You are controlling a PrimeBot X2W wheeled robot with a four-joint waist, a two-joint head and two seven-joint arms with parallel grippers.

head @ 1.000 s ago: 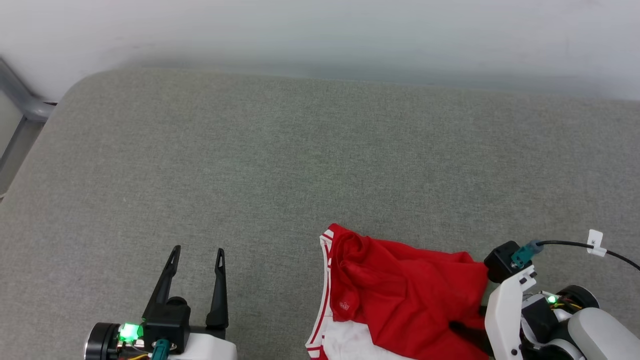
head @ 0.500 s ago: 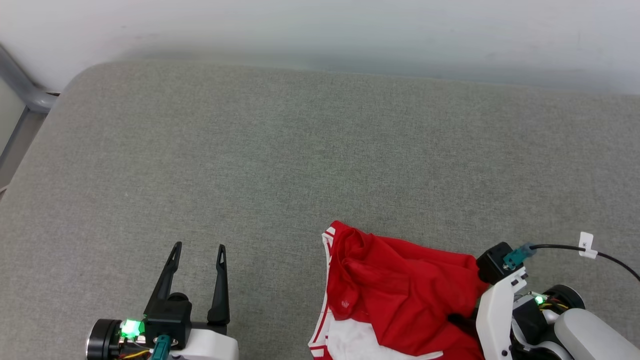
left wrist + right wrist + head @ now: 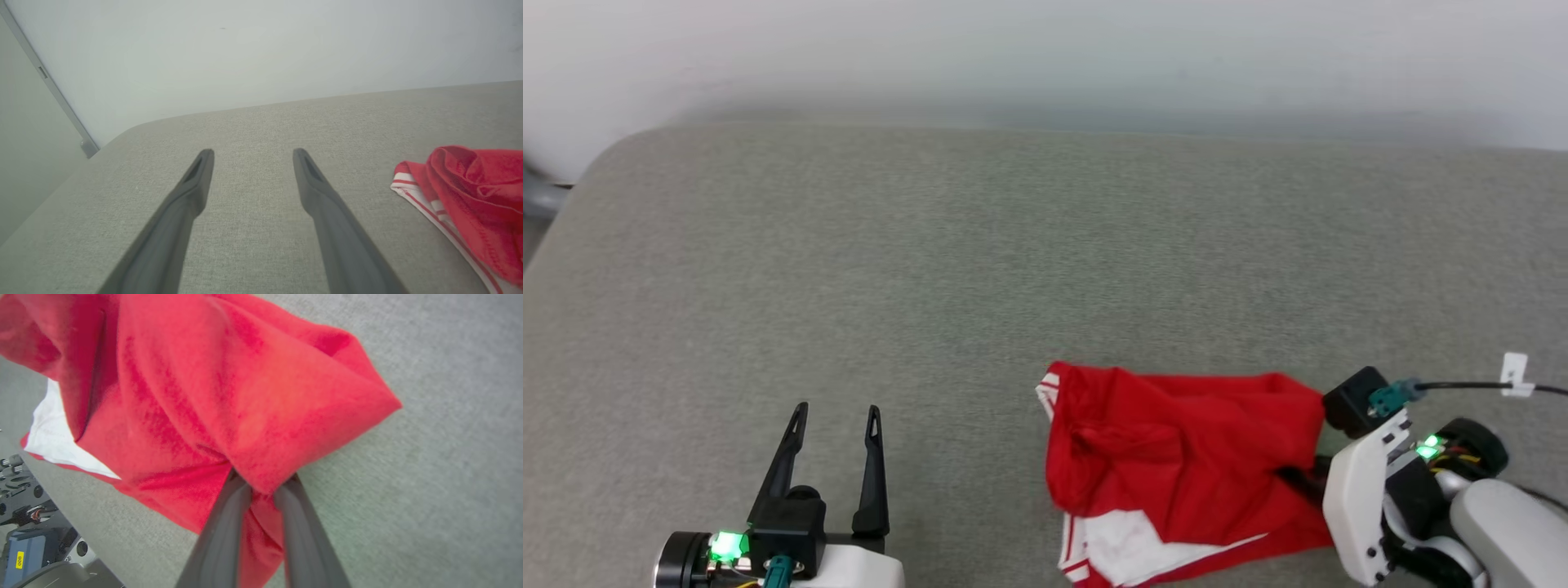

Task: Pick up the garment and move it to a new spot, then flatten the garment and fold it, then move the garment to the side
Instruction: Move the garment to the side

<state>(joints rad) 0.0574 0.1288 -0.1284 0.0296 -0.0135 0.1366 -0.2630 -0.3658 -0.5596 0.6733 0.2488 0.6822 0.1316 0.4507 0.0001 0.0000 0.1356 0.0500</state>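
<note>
head view: one garment (image 3: 1176, 441), red with a white patch and striped trim, lies bunched at the lower right of the grey surface (image 3: 1013, 261). the left tool (image 3: 836, 410) sits well apart from it, its two fingers spread and empty. the right tool (image 3: 1303, 482) reaches into the cloth's right edge.

left wrist view: two fingers apart over bare surface, with the garment (image 3: 470, 204) to the right.

right wrist view: two fingers pinched on a red fold of the garment (image 3: 204, 396).

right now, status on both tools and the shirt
Right tool shut on garment, bunched on grey surface. Left tool open, empty. Nothing in the way.
</note>
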